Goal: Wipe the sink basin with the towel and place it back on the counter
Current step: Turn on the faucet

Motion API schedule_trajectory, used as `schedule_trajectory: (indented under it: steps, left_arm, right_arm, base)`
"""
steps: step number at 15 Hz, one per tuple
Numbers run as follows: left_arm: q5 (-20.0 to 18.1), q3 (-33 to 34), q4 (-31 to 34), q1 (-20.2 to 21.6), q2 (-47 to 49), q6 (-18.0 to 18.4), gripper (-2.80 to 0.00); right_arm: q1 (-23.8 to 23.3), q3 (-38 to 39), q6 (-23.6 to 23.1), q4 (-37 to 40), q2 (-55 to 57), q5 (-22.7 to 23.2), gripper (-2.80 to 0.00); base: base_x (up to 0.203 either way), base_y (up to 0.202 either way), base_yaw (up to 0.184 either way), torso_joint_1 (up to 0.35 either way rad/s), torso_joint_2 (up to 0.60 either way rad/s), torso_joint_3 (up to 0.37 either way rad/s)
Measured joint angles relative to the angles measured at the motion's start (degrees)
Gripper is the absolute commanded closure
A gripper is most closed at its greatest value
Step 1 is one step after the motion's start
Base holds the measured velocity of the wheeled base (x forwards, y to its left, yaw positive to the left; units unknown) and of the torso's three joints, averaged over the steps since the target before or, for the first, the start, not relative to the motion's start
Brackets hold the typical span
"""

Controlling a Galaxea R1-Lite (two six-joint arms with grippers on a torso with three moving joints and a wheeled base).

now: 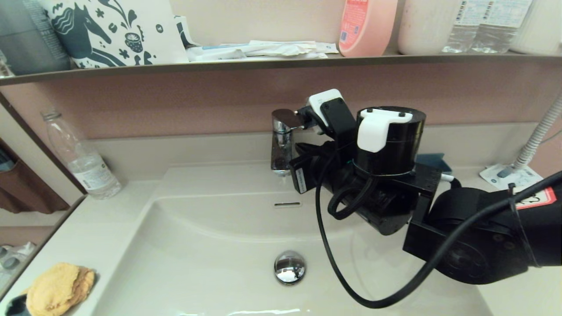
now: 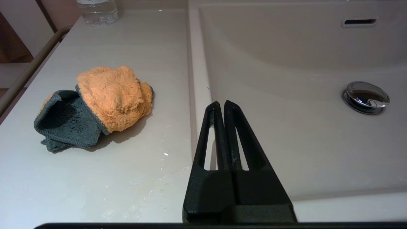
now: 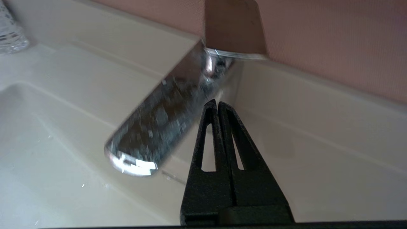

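Note:
The orange towel (image 1: 59, 287), grey on its underside, lies in a wad on the counter (image 1: 66, 237) left of the sink basin (image 1: 210, 245). In the left wrist view my left gripper (image 2: 221, 103) is shut and empty over the basin's left rim, apart from the towel (image 2: 111, 95). It does not show in the head view. My right arm (image 1: 386, 175) reaches over the basin's back. Its gripper (image 3: 217, 103) is shut and empty, its tips close beside the chrome faucet (image 3: 165, 117). The drain plug (image 1: 290, 267) sits in the basin floor.
A clear water bottle (image 1: 81, 158) stands at the counter's back left. The shelf (image 1: 281, 62) above holds a pink bottle (image 1: 366, 26) and other items. A blue tray (image 1: 432, 160) and a corrugated hose (image 1: 538, 136) are at the back right. Water drops (image 2: 152, 187) lie on the counter.

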Motion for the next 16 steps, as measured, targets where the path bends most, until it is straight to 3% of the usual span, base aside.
schedule_trajectory:
  steps: [8,16]
  left_arm:
    - [0.0,0.0,0.0,0.0,0.0,0.02,0.0]
    - [0.0,0.0,-0.02,0.0,0.0,0.02,0.0]
  right_arm:
    - [-0.2,-12.52,-6.71,0.16,5.21,-1.77,0.0]
    - [-0.23,-14.48,-6.79,-0.01,5.07,-3.01,0.0]
  base:
    - [0.0,0.0,0.0,0.0,0.0,0.0]
    - [0.0,0.0,0.0,0.0,0.0,0.0]
